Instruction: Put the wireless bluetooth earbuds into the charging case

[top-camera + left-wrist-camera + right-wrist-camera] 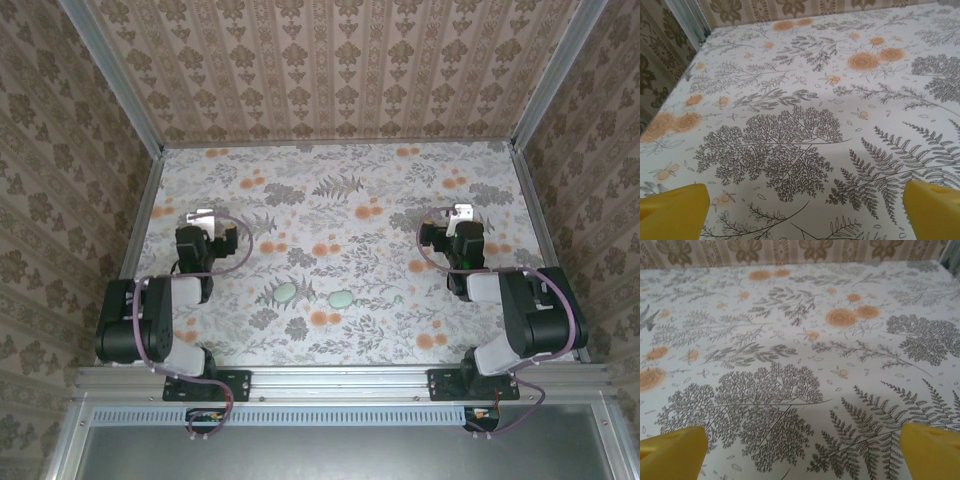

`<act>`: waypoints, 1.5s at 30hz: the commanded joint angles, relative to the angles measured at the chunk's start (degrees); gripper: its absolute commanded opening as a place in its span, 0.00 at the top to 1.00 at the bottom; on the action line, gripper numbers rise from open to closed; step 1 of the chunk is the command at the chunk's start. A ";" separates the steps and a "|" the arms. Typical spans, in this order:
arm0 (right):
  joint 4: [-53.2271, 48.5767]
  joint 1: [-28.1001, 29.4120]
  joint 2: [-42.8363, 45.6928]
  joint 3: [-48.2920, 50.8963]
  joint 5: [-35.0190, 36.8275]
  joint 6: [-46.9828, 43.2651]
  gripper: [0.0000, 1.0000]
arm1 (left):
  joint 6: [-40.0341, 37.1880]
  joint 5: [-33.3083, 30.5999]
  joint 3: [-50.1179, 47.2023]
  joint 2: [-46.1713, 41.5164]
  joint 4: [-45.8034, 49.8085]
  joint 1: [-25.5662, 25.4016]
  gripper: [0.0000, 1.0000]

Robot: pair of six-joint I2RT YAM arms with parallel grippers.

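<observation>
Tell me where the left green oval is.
Top view: the left green oval lies on the table near its middle, just left of the other oval.

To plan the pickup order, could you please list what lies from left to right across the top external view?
Left end effector → left pale green piece → right pale green piece → right end effector.

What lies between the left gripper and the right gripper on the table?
In the top view, the stretch between the left gripper and right gripper holds two pale green ovals. The pale green oval pieces sit nearer the arm bases.
</observation>
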State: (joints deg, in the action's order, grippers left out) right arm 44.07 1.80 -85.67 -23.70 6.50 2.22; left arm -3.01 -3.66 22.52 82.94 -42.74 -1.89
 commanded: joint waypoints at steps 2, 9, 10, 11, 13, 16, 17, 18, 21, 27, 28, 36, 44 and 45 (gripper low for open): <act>-23.99 1.01 6.88 -10.81 -1.55 2.12 0.00 | 5.76 -4.01 4.44 -9.02 14.95 -0.82 0.00; -48.00 6.55 11.20 -21.04 -3.33 9.70 0.00 | 14.29 -3.40 13.82 -20.57 45.38 -1.54 0.00; -49.14 8.86 12.05 -21.28 -2.79 9.96 0.00 | 15.51 -3.56 15.45 -21.59 49.60 -1.54 0.00; -50.25 11.85 12.90 -21.36 -1.94 10.25 0.00 | 17.38 -3.63 17.06 -22.73 54.24 -1.41 0.00; -51.94 18.34 13.34 -22.25 -0.92 10.88 0.00 | 19.34 -1.97 19.19 -24.93 61.50 -1.01 0.00; -56.05 28.95 10.27 -26.32 -1.39 12.87 0.00 | 20.52 5.66 20.32 -28.01 69.28 -0.40 0.00; -57.47 32.58 8.35 -28.27 -1.54 13.60 0.00 | 21.54 7.48 20.36 -28.95 71.32 -0.29 0.00; -58.98 35.93 6.47 -30.33 -1.43 14.46 0.00 | 22.49 8.91 20.21 -29.78 73.44 -0.17 0.00; -63.34 44.57 -1.92 -36.78 -0.93 16.56 0.00 | 24.62 11.36 18.94 -32.11 76.97 -0.04 0.00; -70.92 54.79 -17.68 -51.66 0.10 16.72 0.00 | 27.24 12.65 15.76 -36.23 80.11 0.13 0.00; -72.11 55.43 -20.10 -53.96 -0.08 16.59 0.00 | 27.43 12.87 15.11 -36.68 80.31 0.15 0.00; -78.91 57.32 -30.04 -64.87 -1.52 17.09 0.00 | 29.03 13.07 12.90 -38.20 79.88 0.22 0.00; -81.98 58.22 -34.88 -69.53 -1.12 16.57 0.00 | 28.48 13.39 12.69 -37.19 78.78 0.96 0.00; -82.34 58.31 -35.44 -70.29 -1.07 16.39 0.00 | 28.38 13.43 12.69 -37.21 78.74 1.00 0.00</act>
State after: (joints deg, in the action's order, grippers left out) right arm -34.59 59.66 -118.87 -91.48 5.30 18.26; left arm 24.49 8.93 35.62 45.69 36.42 -1.39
